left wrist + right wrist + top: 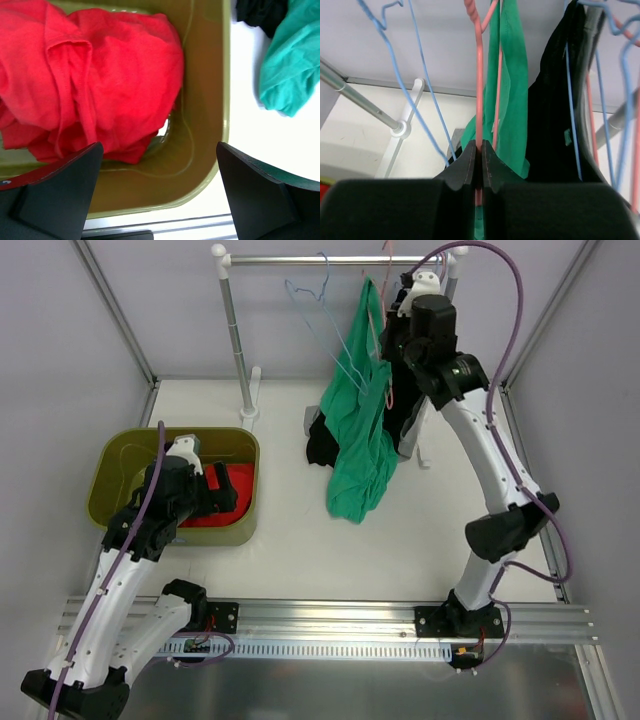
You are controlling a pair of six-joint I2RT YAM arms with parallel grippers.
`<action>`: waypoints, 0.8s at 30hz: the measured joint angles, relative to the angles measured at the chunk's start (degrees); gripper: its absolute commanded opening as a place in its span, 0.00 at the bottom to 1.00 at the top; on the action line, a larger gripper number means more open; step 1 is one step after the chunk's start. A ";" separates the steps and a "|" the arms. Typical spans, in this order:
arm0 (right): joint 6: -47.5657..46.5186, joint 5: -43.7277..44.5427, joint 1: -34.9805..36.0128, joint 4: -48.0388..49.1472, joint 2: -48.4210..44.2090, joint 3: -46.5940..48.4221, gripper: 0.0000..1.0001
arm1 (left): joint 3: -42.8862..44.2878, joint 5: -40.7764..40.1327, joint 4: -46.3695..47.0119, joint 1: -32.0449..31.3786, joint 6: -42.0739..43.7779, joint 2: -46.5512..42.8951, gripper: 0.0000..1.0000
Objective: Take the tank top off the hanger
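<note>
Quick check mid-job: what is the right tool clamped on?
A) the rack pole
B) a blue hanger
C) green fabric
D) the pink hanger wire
D: the right wrist view shows the right tool shut on the pink hanger wire, with the green tank top hanging behind it.

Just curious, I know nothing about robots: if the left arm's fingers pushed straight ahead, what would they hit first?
Probably the red cloth in the olive bin, or the bin's floor beside it; depth is unclear.
</note>
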 measured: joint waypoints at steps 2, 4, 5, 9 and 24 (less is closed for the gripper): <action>0.09 -0.61 -0.11 0.70 -5.35 -4.66 0.00 | 0.50 1.27 0.15 0.00 -0.42 0.28 0.99; 0.20 -1.20 -0.22 1.22 -10.27 -8.63 0.00 | 1.62 2.75 0.66 0.00 -0.98 0.48 0.99; 0.22 -1.68 -0.31 1.99 -13.27 -11.19 0.00 | 2.54 3.80 0.83 0.00 -1.22 0.55 0.99; 0.17 -3.87 -0.79 3.87 -24.02 -21.46 0.00 | 8.59 8.17 2.86 -0.59 -2.51 1.36 0.99; 1.73 -8.66 -1.18 -7.91 -69.35 -47.50 0.00 | 48.92 1.25 19.23 -35.39 7.32 38.21 0.99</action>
